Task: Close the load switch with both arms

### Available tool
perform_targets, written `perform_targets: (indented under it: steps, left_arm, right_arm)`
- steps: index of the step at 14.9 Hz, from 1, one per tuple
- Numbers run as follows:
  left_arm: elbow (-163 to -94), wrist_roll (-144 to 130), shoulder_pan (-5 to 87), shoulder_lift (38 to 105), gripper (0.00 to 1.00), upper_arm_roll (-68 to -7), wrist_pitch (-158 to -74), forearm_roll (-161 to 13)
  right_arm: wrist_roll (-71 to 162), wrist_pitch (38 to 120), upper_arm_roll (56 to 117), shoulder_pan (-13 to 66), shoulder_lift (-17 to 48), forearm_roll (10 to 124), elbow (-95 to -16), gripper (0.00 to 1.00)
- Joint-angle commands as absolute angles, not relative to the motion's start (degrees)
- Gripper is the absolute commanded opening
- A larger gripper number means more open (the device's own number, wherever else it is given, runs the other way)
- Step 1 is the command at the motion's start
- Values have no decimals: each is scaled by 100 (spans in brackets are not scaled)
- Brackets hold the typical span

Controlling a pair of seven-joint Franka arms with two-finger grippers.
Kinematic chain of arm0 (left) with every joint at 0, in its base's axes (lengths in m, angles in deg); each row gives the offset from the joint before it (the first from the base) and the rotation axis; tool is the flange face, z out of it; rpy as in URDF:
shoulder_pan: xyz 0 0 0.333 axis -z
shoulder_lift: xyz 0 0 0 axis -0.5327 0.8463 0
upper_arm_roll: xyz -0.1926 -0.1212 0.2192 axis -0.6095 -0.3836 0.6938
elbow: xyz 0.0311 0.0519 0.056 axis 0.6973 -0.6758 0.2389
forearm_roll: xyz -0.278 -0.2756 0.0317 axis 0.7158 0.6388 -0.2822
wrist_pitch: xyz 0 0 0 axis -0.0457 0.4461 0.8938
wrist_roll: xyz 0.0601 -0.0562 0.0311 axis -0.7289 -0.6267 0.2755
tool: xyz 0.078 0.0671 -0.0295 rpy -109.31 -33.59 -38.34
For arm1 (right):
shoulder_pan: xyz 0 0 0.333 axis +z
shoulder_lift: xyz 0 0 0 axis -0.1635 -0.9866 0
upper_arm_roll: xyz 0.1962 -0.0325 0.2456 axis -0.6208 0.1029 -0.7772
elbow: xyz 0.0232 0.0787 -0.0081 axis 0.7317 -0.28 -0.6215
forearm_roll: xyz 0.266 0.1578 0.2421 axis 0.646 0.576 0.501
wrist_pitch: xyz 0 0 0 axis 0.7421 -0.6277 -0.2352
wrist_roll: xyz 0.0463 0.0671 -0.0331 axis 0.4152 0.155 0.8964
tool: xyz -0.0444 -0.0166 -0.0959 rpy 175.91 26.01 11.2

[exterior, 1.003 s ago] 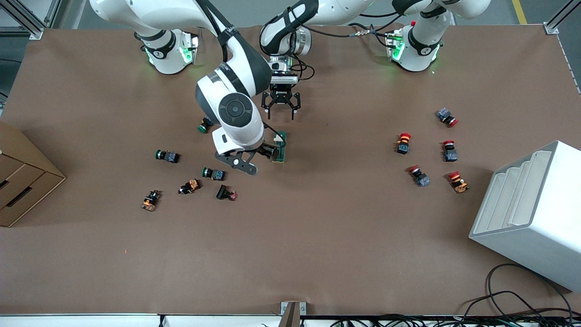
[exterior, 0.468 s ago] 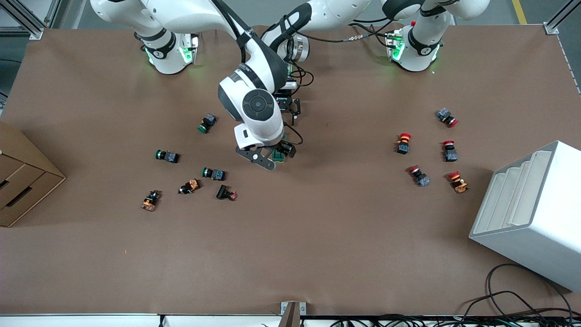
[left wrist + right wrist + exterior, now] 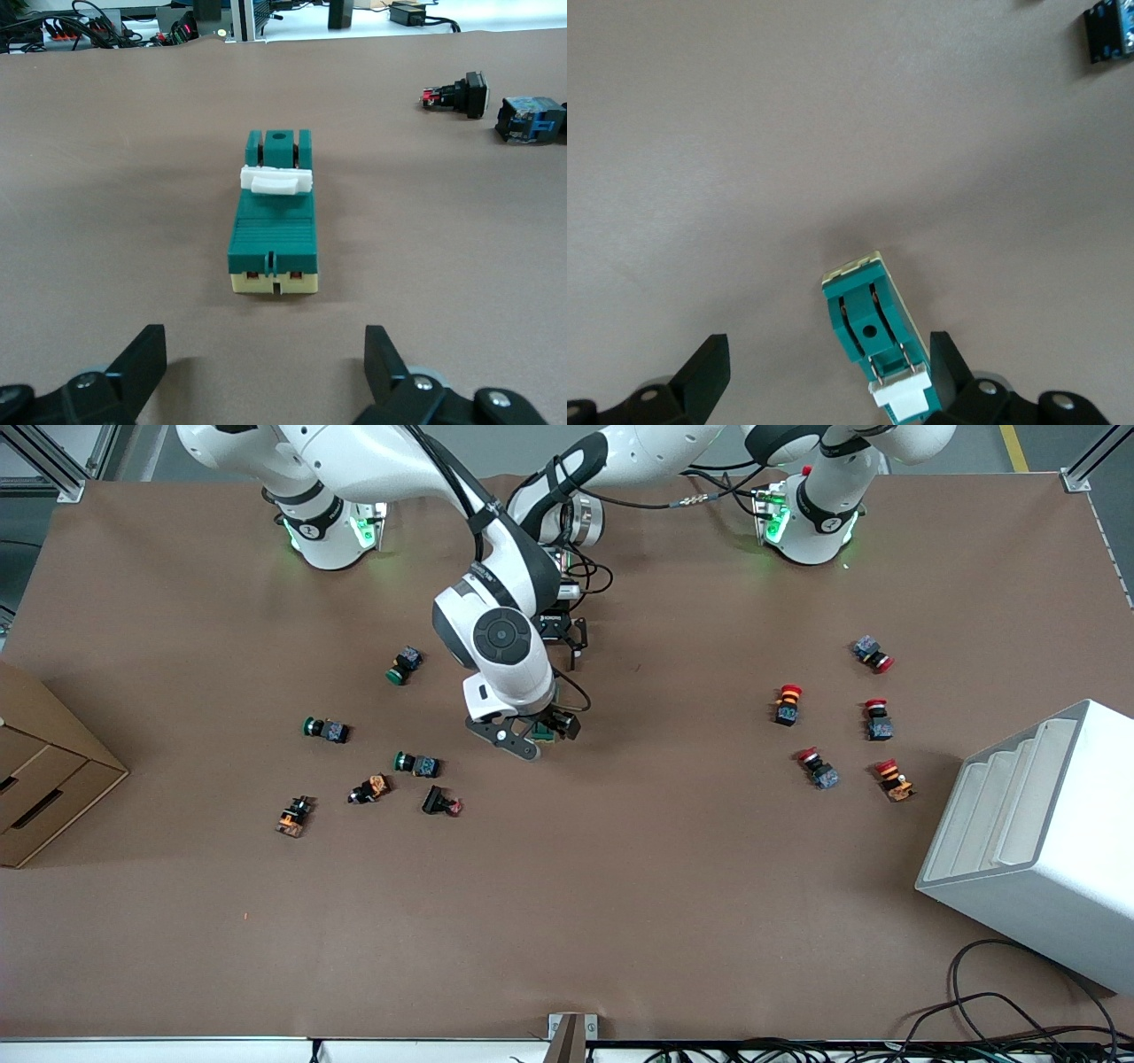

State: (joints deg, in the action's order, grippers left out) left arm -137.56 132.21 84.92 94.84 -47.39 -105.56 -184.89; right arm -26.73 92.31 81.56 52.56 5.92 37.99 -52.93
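The load switch (image 3: 275,217) is a dark green block with a white handle, lying flat on the brown table mid-table. In the front view only a bit of it (image 3: 543,732) shows under the right arm's hand. My right gripper (image 3: 537,735) is open and well above the switch. In the right wrist view (image 3: 828,376) its jaws stand on either side of the switch's (image 3: 868,332) handle end, one finger close to it. My left gripper (image 3: 563,646) is open just above the table at the switch's cream end, apart from it, and also shows in its wrist view (image 3: 263,372).
Several green-capped and orange push buttons (image 3: 416,763) lie toward the right arm's end. Several red-capped buttons (image 3: 787,704) lie toward the left arm's end. A white rack (image 3: 1036,841) and a cardboard box (image 3: 44,779) stand at the table's ends. Cables (image 3: 1019,1019) lie at the front edge.
My right arm has swung toward the left arm's end and now covers the switch, with the open gripper over it. The left gripper has shifted slightly and is partly hidden by the right arm.
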Motion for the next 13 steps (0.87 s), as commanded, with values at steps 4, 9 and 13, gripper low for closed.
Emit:
perform_targets:
  steps: [4, 9, 13]
  left_arm:
    - [-13664, 13271, 8589, 9581, 99, -4706, -10490, -18533]
    - [-13673, 13271, 8589, 9599, 99, -4697, -10490, -18533]
    - [-13673, 13262, 8589, 9599, 99, -4697, -10490, -18525]
  right_arm:
    - [-2380, 9437, 8195, 5300, 709, 3892, -5560, 100]
    - [-2449, 9919, 8187, 5467, 700, 3901, -5796, 100]
    - [-2511, 10096, 8195, 5625, 604, 3901, -5876, 100]
